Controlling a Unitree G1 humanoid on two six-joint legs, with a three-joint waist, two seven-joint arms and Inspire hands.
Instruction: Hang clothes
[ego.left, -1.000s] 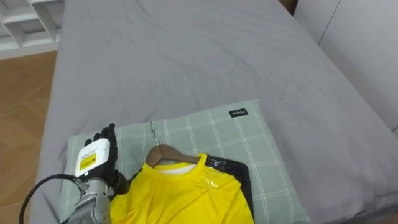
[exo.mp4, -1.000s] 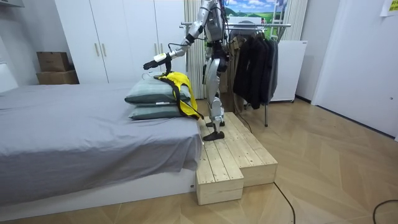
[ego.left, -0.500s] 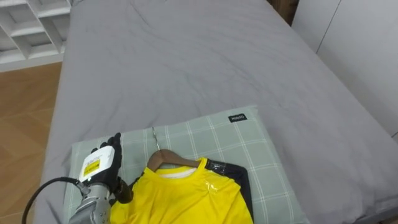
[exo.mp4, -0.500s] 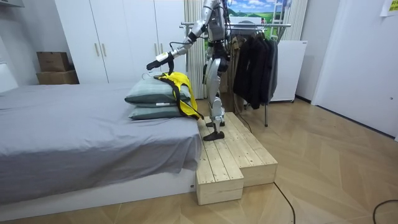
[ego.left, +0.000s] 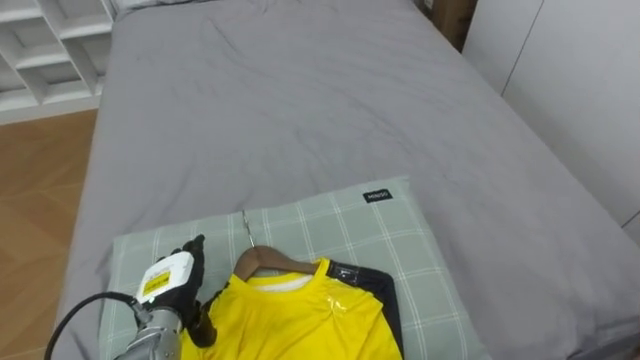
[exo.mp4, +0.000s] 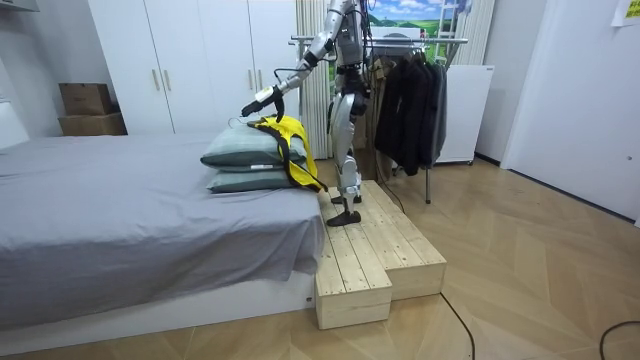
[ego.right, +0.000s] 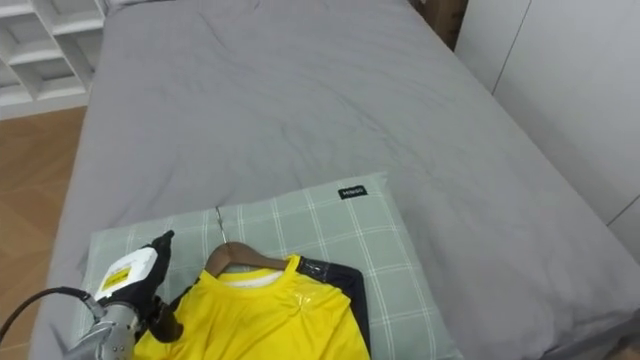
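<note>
From where I stand, the left hand (ego.left: 166, 288) sits at the frame's lower left. Its fingers (ego.left: 196, 245) are stretched loosely up-frame and hold nothing I can make out. Just to their right lies the wooden hanger (ego.left: 272, 262), bar running across the frame and wire hook (ego.left: 247, 226) pointing up-frame. It carries the yellow shirt (ego.left: 300, 318), spread on the checked pillow (ego.left: 330, 215) at the bed's (ego.left: 300, 100) near end. A short reach rightward should do, I'd reckon.
</note>
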